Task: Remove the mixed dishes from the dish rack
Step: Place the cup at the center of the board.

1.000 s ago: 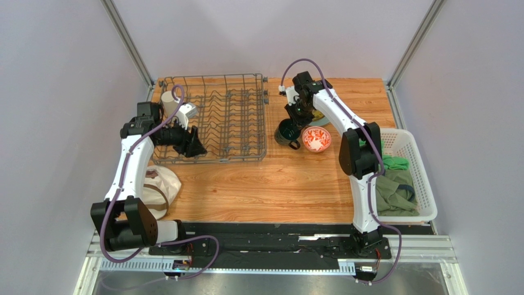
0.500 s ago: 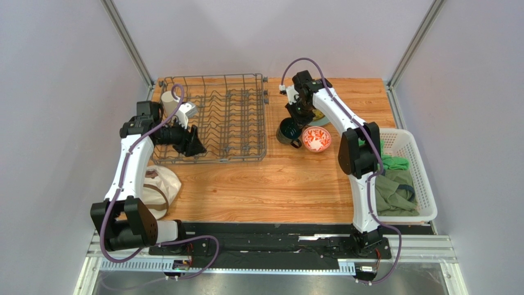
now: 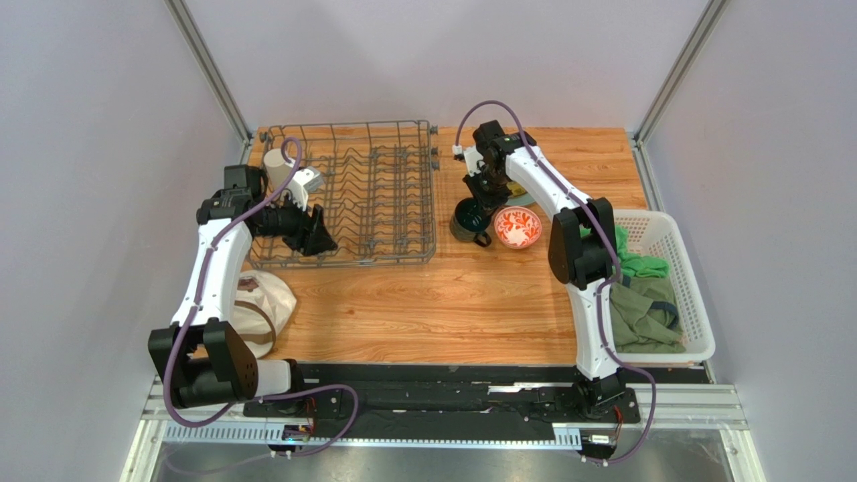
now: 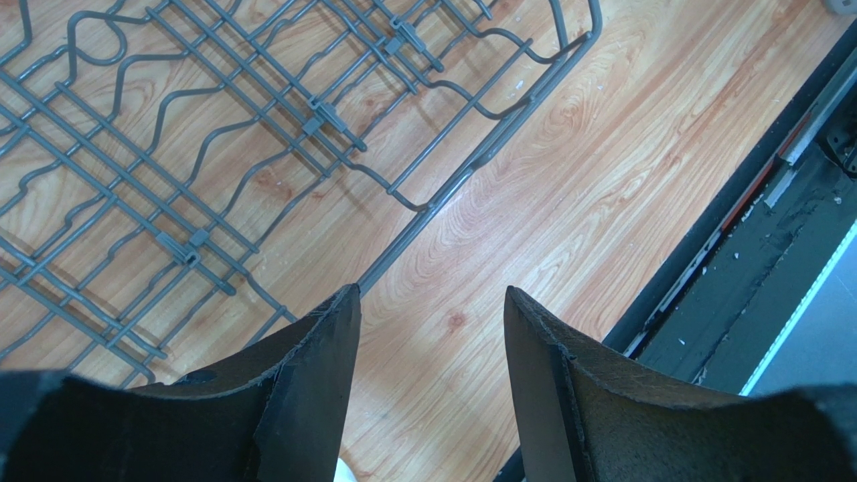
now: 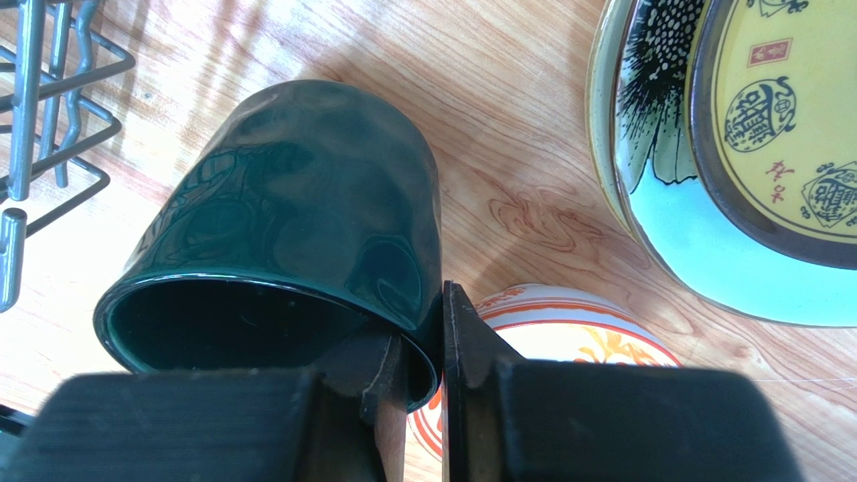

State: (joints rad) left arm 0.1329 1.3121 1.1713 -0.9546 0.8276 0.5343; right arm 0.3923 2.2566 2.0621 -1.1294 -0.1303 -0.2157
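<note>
My right gripper [image 5: 422, 346] is shut on the rim of the dark green mug [image 5: 292, 231], one finger inside and one outside. The mug is tilted, low over the table right of the dish rack [image 3: 352, 191], and I cannot tell if it touches. The red-and-white bowl [image 5: 578, 321] sits just beside it on the table [image 3: 517, 227]. The yellow-and-dark patterned plate [image 5: 785, 110] lies on the pale green plate [image 5: 694, 246]. The beige cup [image 3: 275, 169] stands in the rack's far-left corner. My left gripper [image 4: 427, 311] is open and empty over the rack's near edge.
A white slotted basket [image 3: 676, 241] with green cloths [image 3: 644, 316] stands at the right edge. A cream bundle [image 3: 264, 301] lies at the near left, under my left arm. The rack's wire corner [image 5: 40, 110] is close to the left of the mug.
My right arm has hardly moved while holding the mug. The left arm has not moved.
</note>
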